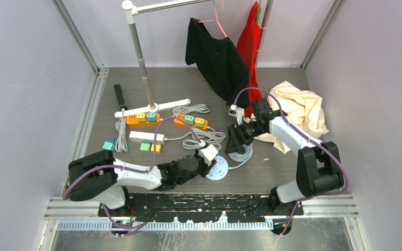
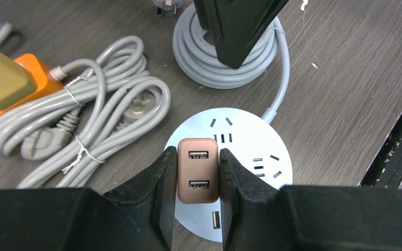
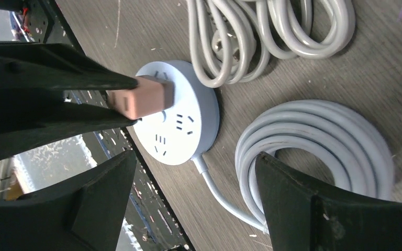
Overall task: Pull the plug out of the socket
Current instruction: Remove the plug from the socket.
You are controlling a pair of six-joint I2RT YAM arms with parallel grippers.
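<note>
Left gripper (image 2: 198,157): matte black, pinching the plug's sides.
Plug (image 2: 198,175): smooth brown rounded block, upright on the socket, 9 o'clock of centre.
Socket (image 2: 251,138): flat white plastic disc.
Cable (image 2: 188,52): grey rubbery coil, socket's 12 o'clock.
Right gripper (image 3: 194,156): spread wide above the coil.

We identify a grey wood-grain tabletop (image 1: 277,175). Lying on it are a round white socket (image 1: 221,172) near the front edge, a coiled grey cable (image 1: 245,154) just beside it, orange power strips (image 1: 142,119), a white power strip (image 1: 146,137) and a cream cloth (image 1: 303,107) at the right.
</note>
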